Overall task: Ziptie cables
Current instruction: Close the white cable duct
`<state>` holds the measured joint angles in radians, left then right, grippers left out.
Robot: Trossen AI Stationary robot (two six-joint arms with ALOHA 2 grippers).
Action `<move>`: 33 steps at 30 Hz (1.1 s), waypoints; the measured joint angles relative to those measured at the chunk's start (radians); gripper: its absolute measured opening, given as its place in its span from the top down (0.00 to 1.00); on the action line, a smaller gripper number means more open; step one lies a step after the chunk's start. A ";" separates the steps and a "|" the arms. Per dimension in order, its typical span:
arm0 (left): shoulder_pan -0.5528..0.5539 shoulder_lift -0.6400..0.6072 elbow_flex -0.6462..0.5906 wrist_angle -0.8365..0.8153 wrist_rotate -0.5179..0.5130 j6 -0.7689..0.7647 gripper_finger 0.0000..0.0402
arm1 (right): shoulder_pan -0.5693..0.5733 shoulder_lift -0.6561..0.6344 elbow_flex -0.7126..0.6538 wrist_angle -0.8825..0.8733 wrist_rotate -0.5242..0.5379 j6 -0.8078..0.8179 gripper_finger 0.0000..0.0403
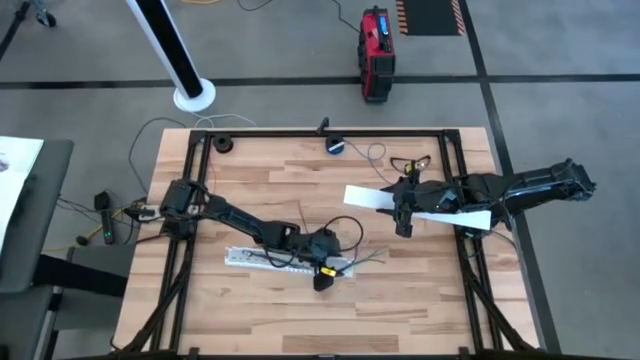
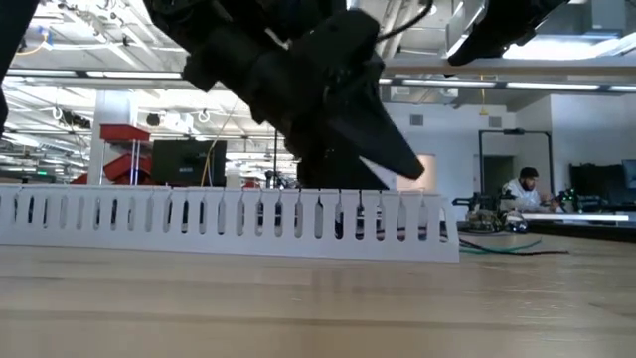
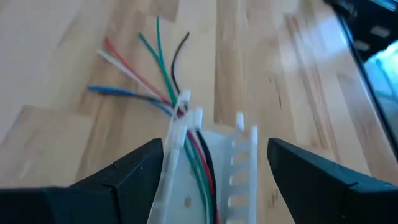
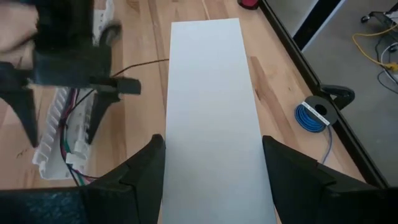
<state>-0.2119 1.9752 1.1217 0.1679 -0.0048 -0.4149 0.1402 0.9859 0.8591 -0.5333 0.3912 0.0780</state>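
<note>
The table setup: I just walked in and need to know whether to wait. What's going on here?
The left gripper hovers open over the slotted white duct, where the cables lie in the channel, their coloured ends fanning out onto the table. The right gripper holds a flat white strip above the table's right side. No zip tie is visible yet.

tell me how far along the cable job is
Done: the cables lie inside the slotted white channel, their coloured ends fanning out past its end.

In hand: the left claw is open astride that channel end; the right claw grips a flat white cover strip, above the table.

Left: no tie can be seen around the bunch, and the channel is uncovered.
</note>
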 joint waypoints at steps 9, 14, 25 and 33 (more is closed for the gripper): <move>-0.039 0.008 -0.002 -0.036 -0.033 0.015 0.29 | -0.011 0.000 0.000 0.005 0.000 -0.002 0.45; -0.062 0.023 -0.002 -0.039 -0.116 0.014 0.29 | -0.020 0.000 0.000 0.009 0.000 -0.006 0.45; -0.077 0.075 -0.006 0.040 -0.300 -0.059 0.29 | -0.026 0.000 -0.039 0.022 -0.002 0.001 0.45; -0.072 0.074 -0.020 0.066 -0.436 -0.095 0.29 | -0.011 0.000 -0.165 0.088 -0.029 0.107 0.45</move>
<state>-0.2840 2.0487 1.1013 0.2337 -0.4404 -0.5097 0.1293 0.9863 0.6940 -0.4457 0.3620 0.1852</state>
